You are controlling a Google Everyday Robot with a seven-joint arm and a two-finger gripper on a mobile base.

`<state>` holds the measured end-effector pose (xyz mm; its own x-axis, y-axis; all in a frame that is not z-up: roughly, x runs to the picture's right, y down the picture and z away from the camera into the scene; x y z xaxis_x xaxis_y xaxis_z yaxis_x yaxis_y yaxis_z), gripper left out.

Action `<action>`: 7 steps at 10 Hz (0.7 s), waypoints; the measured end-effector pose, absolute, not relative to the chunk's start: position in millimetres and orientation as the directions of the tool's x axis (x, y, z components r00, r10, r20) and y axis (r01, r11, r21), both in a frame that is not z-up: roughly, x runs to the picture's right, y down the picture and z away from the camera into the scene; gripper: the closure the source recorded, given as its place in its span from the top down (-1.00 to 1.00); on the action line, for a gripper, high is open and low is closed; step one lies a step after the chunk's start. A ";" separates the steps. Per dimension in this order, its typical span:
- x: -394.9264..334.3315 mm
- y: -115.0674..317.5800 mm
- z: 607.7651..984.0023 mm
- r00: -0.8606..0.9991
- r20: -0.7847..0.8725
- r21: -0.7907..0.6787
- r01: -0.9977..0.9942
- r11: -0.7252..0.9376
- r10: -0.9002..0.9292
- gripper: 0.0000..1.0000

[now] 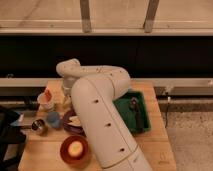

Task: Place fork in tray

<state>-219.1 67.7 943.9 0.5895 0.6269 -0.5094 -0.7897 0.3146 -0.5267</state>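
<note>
The one camera sits high on the robot's side of the desk (155, 145), looking forward and down across it toward the dark wall (150, 55). The arm (100, 120) rises close in front, hiding mid-desk. The gripper (65, 96) hangs far left, jaws apart.

Robot's own white arm (102, 120) runs across the middle of the desk (161, 148) from near edge to far side, walling off the left of view from the tray (144, 119). Pincer (65, 96) hangs over the far left of the desk, jaws apart, with tight room around it: white cup (46, 100) just beside it, blue cup (52, 119) and purple plate (70, 124) close on the near side. Small metal cup (38, 126) and red bowl (75, 149) crowd the near left. The tray's visible floor is mostly bare, with one dark utensil (134, 106) lying in it. Bare wood lies at the near right corner.
</note>
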 end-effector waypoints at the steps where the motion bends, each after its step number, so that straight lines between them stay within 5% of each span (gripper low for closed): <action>1: -222.8 69.0 944.9 0.590 -0.508 -0.531 -0.788 0.312 0.627 0.44; 4: -222.8 68.7 945.2 0.593 -0.507 -0.532 -0.786 0.314 0.625 0.31; 7: -221.2 67.5 944.8 0.592 -0.509 -0.530 -0.788 0.315 0.625 -0.33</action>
